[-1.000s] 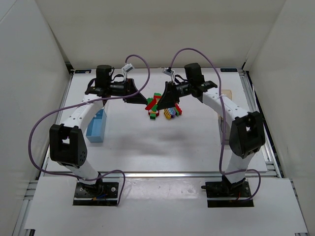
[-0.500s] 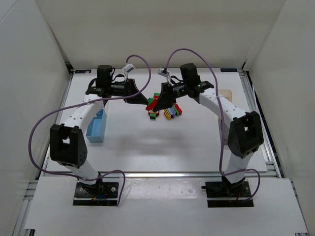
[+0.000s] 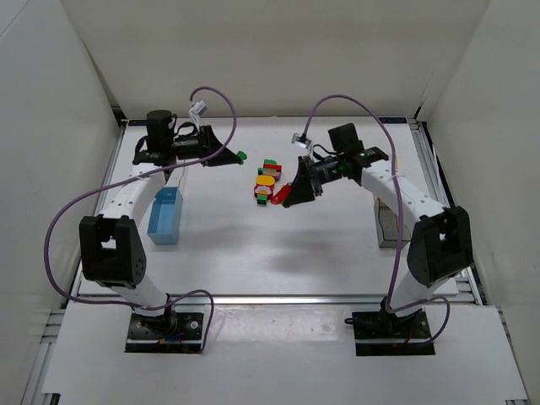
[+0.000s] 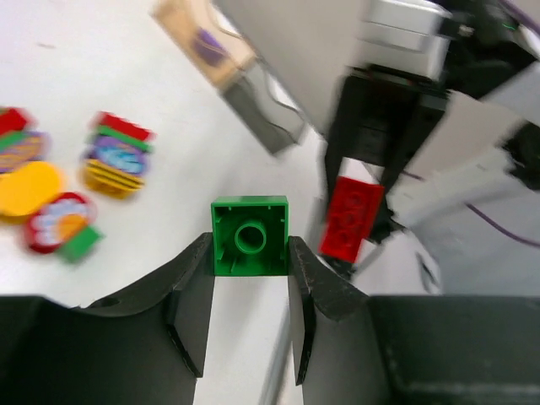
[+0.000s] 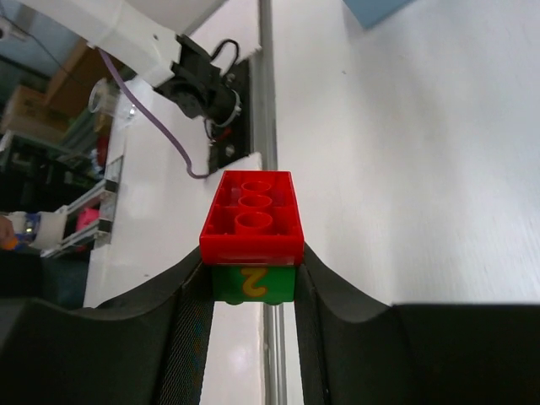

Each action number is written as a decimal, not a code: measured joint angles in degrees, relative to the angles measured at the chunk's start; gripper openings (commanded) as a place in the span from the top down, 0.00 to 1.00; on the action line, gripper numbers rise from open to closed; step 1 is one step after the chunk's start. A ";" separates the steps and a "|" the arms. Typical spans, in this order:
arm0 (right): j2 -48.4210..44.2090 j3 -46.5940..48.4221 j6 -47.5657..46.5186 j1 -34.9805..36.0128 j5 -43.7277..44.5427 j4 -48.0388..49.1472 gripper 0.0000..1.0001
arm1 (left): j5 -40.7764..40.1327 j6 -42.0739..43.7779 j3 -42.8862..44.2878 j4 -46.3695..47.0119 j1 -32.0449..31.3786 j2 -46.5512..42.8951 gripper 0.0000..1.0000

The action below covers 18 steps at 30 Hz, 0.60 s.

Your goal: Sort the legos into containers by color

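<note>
Fingers on the left clamp a green brick; right fingers clamp a red-over-green stack; loose legos lie between them.

A green brick and a red-on-green stack are each gripped aloft; other legos lie clustered together.

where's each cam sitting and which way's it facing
top external: above, behind the arms, looking down at the table; both arms show.
left wrist: on left gripper, facing across the table; fingers pinch a green brick.
right wrist: on right gripper, facing left across the table; fingers hold a red-on-green stack.
shared: left wrist and top also see that stack.
</note>
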 measured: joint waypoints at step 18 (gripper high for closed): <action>-6.67 -5.62 -10.29 -14.69 9.29 -7.39 1.00 | -53.99 20.44 3.19 -31.04 4.26 -6.51 0.90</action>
